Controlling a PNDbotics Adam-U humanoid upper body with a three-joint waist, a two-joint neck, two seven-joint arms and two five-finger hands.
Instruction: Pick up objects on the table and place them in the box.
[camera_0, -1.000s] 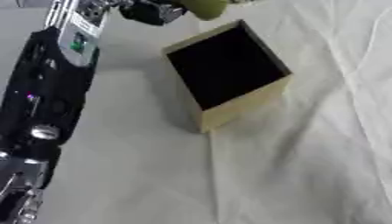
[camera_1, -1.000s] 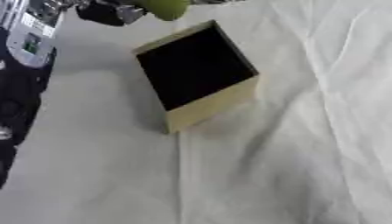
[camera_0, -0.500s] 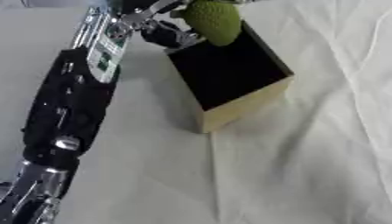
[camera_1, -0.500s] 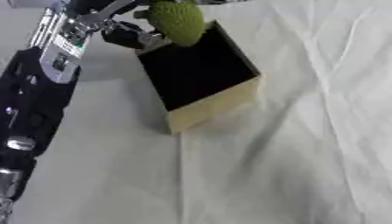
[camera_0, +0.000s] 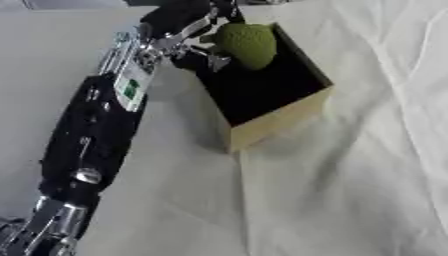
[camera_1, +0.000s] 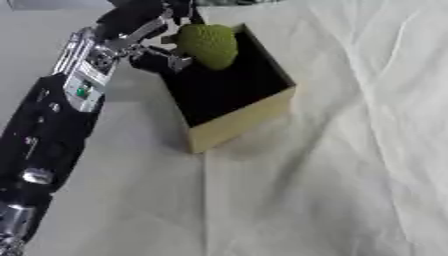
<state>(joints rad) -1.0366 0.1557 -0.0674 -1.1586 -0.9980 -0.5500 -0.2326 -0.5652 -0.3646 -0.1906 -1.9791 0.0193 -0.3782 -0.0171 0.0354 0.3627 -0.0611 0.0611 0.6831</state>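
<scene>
A bumpy green fruit-like object (camera_0: 248, 45) is held over the far left part of the open box (camera_0: 280, 120), a tan cardboard box with a dark inside. My left hand (camera_0: 194, 31) is shut on the green object, its fingers curled round its left side, and the black arm reaches up from the lower left. The box stands on the white cloth, turned at an angle. My right hand shows in neither view.
A wrinkled white cloth (camera_0: 350, 190) covers the table, with folds running down the right side. My left forearm (camera_0: 96, 130) lies along the left side of the view, close beside the box's left wall.
My left hand has carried the green object right and down from beyond the box's far corner to above its opening. The arm has stretched further into view.
</scene>
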